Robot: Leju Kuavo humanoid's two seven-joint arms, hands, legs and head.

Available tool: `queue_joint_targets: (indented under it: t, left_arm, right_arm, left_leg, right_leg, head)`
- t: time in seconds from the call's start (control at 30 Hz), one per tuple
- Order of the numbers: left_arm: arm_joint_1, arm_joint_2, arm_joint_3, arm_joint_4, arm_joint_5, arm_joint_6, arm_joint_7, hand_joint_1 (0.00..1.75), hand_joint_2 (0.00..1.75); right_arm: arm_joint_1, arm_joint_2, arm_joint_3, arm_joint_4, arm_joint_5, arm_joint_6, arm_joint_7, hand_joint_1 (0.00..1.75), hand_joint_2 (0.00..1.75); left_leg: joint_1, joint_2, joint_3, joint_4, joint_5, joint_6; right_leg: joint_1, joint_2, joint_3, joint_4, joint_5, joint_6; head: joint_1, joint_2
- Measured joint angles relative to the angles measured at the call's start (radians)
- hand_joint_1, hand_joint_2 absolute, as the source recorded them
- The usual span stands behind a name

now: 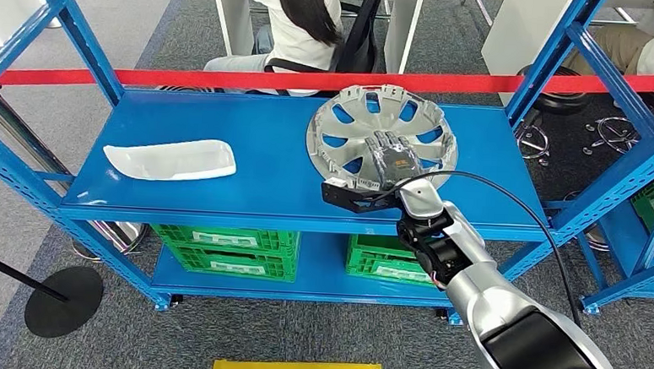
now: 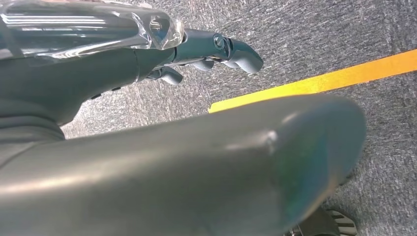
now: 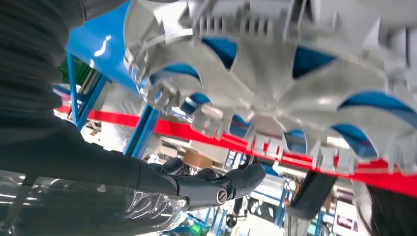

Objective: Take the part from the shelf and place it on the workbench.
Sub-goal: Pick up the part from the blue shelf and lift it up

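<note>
Step in hand: pick-up, reach/grasp stage. Part = silver wheel cover [image 1: 382, 142], lying on blue shelf [image 1: 259, 126] top deck, approx 1 o'clock from deck centre. Right hand [image 1: 392, 156] flat over cover's near half, at about 6 o'clock of hub; fingers extended, apart, not curled round anything, no grip yet, judged. Right wrist view: fingers [image 3: 231, 181] straight beside cover's ribbed side.

Left hand [image 2: 216, 51] hangs over floor w/ yellow tape line [image 2: 314, 83], fingers loosely bent, holds nothing.

White tray-like part [image 1: 171, 159] at 9 o'clock, untouched.

Next: hook rim or spoke, close firmly, lift clear, then turn to workbench.
</note>
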Motion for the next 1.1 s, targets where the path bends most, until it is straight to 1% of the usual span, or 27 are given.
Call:
queue_joint_targets:
  t: [0.4, 0.8, 0.93, 1.0, 1.07, 1.1]
  left_arm:
    - [0.000, 0.004, 0.000, 0.000, -0.001, 0.000, -0.003, 0.00, 0.00]
    - [0.001, 0.007, 0.000, 0.000, 0.001, 0.000, -0.004, 0.00, 0.00]
    - [0.002, 0.007, 0.000, 0.000, 0.000, -0.005, -0.004, 0.00, 0.00]
    - [0.002, 0.007, 0.000, 0.000, 0.000, -0.007, -0.004, 0.00, 0.00]
    - [0.002, 0.007, 0.000, 0.000, 0.000, -0.008, -0.004, 0.00, 0.00]
    - [0.003, 0.007, 0.000, 0.000, 0.000, -0.008, -0.004, 0.00, 0.00]
  right_arm:
    - [0.056, 0.001, -0.010, 0.016, -0.014, -0.003, 0.017, 0.00, 1.75]
    - [0.059, 0.001, -0.018, 0.023, -0.020, -0.003, 0.020, 0.01, 1.75]
    - [0.063, 0.000, -0.025, 0.025, -0.021, 0.003, 0.016, 0.49, 1.75]
    - [0.067, -0.001, -0.028, 0.026, -0.021, 0.006, 0.015, 0.94, 1.75]
    - [0.072, -0.002, -0.030, 0.028, -0.021, 0.008, 0.014, 1.47, 1.75]
    - [0.075, -0.002, -0.030, 0.029, -0.021, 0.008, 0.014, 1.52, 1.75]
  left_leg:
    - [0.000, 0.000, 0.000, 0.000, 0.000, 0.000]
    - [0.000, 0.000, 0.000, 0.000, 0.000, 0.000]
    - [0.000, 0.000, 0.000, 0.000, 0.000, 0.000]
    - [0.000, 0.000, 0.000, 0.000, 0.000, 0.000]
    - [0.000, 0.000, 0.000, 0.000, 0.000, 0.000]
    - [0.000, 0.000, 0.000, 0.000, 0.000, 0.000]
  right_leg:
    - [0.000, 0.000, 0.000, 0.000, 0.000, 0.000]
    - [0.000, 0.000, 0.000, 0.000, 0.000, 0.000]
    - [0.000, 0.000, 0.000, 0.000, 0.000, 0.000]
    - [0.000, 0.000, 0.000, 0.000, 0.000, 0.000]
    - [0.000, 0.000, 0.000, 0.000, 0.000, 0.000]
    - [0.000, 0.000, 0.000, 0.000, 0.000, 0.000]
  head:
    - [0.000, 0.000]
    - [0.000, 0.000]
    - [0.000, 0.000]
    - [0.000, 0.000]
    - [0.000, 0.000]
    - [0.000, 0.000]
